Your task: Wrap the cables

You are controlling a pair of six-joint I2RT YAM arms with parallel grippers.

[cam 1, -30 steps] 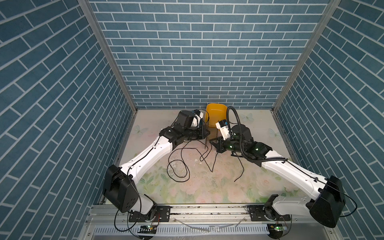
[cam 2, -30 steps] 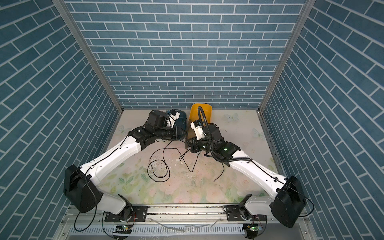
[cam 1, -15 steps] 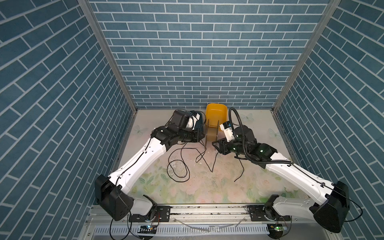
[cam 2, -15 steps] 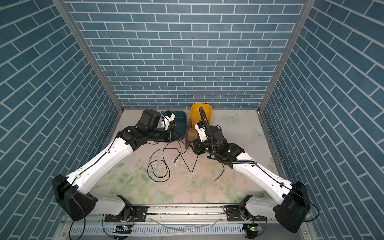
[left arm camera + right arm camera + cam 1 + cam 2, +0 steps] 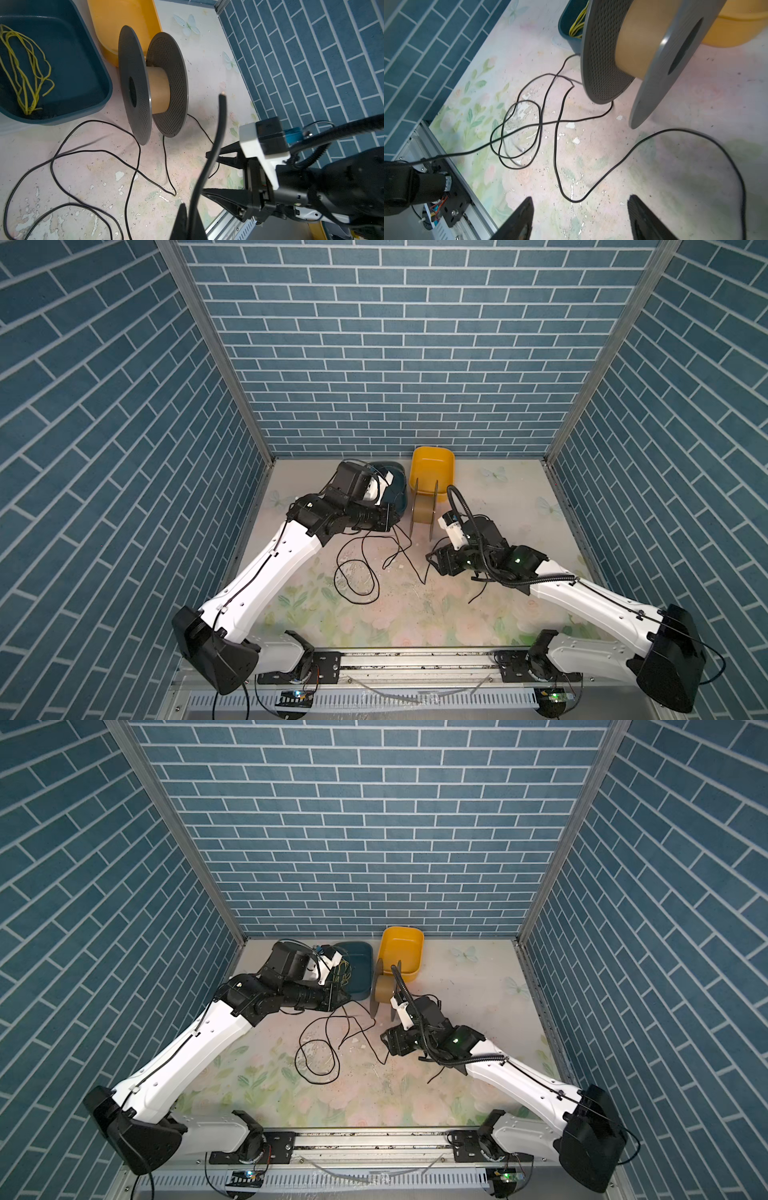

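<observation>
2 bins stand at the back of the table, a dark teal bin holding a bundle of yellow strands and a yellow bin beside it. Touching the front of the yellow bin, an empty spool stands on the edges of its 2 grey flanges, its cardboard core bare. The table has a pale floral print, chipped and speckled, and blue brick-pattern walls close it in on 3 sides. The black cable lies in loose crossing loops on the table in front of the spool, between the 2 arms, with 1 strand running past the spool's base. The left gripper is clamped on the cable near its end, which sticks up free. The right gripper has its jaws spread with nothing between them, a bend of cable lying just beyond its fingertips.
</observation>
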